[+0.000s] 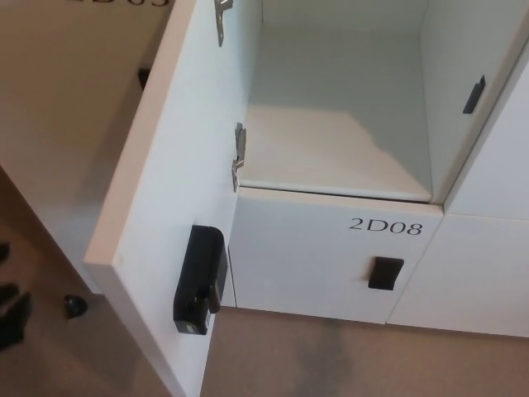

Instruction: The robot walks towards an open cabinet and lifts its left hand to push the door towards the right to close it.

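Cabinet [339, 149] compartment open, door [178, 190] swung out toward camera at picture left, black lock [198, 279] on its inner face. Drawer 2D08 [322, 256] sits below. Only fingertips of left robot hand visible at left edge, so finger state unknown.

The setting is a locker bank of the kind found in an office, gym or parcel room. White laminate compartments [496, 273] stand in rows, each front flush with the next. One lower front carries the printed code 2D08 [385, 226] above a black recessed catch [385, 273], and part of another code shows at the top left edge of the view. One compartment stands open, its door [178, 190] hung on two metal hinges [238, 155] and fitted with a black lock box [198, 279] on the inner face. The interior [331, 149] is bare white. The floor [347, 356] is plain beige.
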Available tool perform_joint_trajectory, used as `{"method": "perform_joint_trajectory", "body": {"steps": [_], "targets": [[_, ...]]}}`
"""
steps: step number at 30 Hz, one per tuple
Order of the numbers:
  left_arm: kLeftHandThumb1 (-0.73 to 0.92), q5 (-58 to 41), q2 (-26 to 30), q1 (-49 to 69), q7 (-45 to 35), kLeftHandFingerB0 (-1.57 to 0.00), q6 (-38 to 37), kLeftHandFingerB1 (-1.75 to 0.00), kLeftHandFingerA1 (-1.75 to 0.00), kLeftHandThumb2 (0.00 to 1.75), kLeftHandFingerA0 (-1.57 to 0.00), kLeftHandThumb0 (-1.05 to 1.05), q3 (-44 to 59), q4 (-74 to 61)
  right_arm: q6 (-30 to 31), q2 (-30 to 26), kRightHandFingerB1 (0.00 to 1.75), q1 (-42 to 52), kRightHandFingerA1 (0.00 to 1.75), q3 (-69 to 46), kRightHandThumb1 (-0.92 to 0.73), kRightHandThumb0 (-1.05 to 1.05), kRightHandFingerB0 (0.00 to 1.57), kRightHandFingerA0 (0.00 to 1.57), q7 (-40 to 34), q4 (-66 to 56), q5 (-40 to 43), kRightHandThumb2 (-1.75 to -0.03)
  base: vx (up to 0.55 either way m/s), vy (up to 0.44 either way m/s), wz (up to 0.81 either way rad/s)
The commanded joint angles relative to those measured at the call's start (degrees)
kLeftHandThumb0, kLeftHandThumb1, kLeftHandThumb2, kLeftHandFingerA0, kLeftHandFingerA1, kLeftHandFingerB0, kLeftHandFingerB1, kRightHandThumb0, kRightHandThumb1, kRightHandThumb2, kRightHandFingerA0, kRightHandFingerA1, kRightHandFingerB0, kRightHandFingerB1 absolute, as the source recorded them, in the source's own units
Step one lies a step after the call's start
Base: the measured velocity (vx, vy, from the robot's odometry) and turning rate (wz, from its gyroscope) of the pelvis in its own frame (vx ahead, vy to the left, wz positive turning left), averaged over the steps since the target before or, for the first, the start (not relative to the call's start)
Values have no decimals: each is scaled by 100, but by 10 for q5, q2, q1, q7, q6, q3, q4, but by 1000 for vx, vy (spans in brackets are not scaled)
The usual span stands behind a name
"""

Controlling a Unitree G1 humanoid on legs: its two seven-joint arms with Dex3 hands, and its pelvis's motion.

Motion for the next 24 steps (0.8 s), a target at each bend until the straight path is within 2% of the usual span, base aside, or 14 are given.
{"method": "perform_joint_trajectory", "body": {"steps": [1,4,5,7,8,11,13,15,18,19,21,22,23,24], "targets": [[45,6,1,-100,34,-24,99,-54,-58,89,-30,0,-18,-101,39,-20,44,140,49,-60,-59,-9,42,46,34,-118,53,-56,-1,-92,0],[41,32,-31,-161,54,-28,135,-54,-59,86,-34,-4,-53,-117,32,-15,44,166,50,-72,-58,-10,42,51,44,-133,64,-56,-2,-93,-2],[55,66,-71,-215,72,-42,144,-41,-45,63,-47,-25,-94,-111,29,-7,43,181,50,-74,-59,-11,42,53,46,-149,67,-56,-6,-93,3],[55,103,-114,-271,90,-42,150,-41,-45,63,-47,-25,-140,-101,28,3,43,196,50,-75,-59,-11,42,53,46,-169,70,-56,0,0,0],[57,121,-176,-317,105,-43,162,-36,-44,58,-62,-26,-176,-83,20,11,45,196,54,-72,-60,-9,42,58,48,-168,72,-58,0,0,0],[57,143,-302,-402,130,-47,190,-36,-43,58,-67,-32,-239,-35,4,28,46,202,55,-63,-59,-8,46,57,50,-182,75,-56,0,0,0],[57,147,-335,-423,134,-47,197,-36,-43,58,-67,-32,-255,-18,0,35,46,208,55,-59,-59,-8,46,57,51,-197,76,-56,0,0,0],[59,148,-480,-480,134,-41,190,-37,-44,57,-58,-17,-296,47,5,56,46,238,54,-39,-61,-8,47,59,49,-256,76,-57,0,0,10],[63,161,-598,-504,123,-41,174,-39,-43,59,-55,-20,-347,84,-1,72,46,255,53,-27,-61,-8,48,59,53,-285,80,-57,0,0,12],[70,177,-654,-461,107,-34,148,-46,-65,60,-48,-11,-416,90,-66,72,40,264,48,-19,-69,-30,34,43,54,-284,54,-60,0,0,12],[70,188,-691,-429,96,-34,128,-46,-65,60,-48,-11,-464,95,-113,72,40,270,48,-13,-69,-30,34,43,54,-283,34,-60,0,0,16],[67,180,-717,-377,73,-36,114,-47,-61,59,-48,-11,-530,97,43,74,52,274,52,-40,-31,-53,71,70,27,-328,99,-67,0,0,19],[67,180,-717,-377,73,-36,114,-47,-61,59,-48,-11,-530,97,43,74,52,274,52,-40,-31,-53,71,70,27,-328,99,-67,0,0,17],[67,170,-732,-331,56,-34,97,-49,-66,61,-46,-7,-589,98,51,79,50,260,62,-46,-61,-5,42,57,38,-319,118,-57,0,0,17]]}}
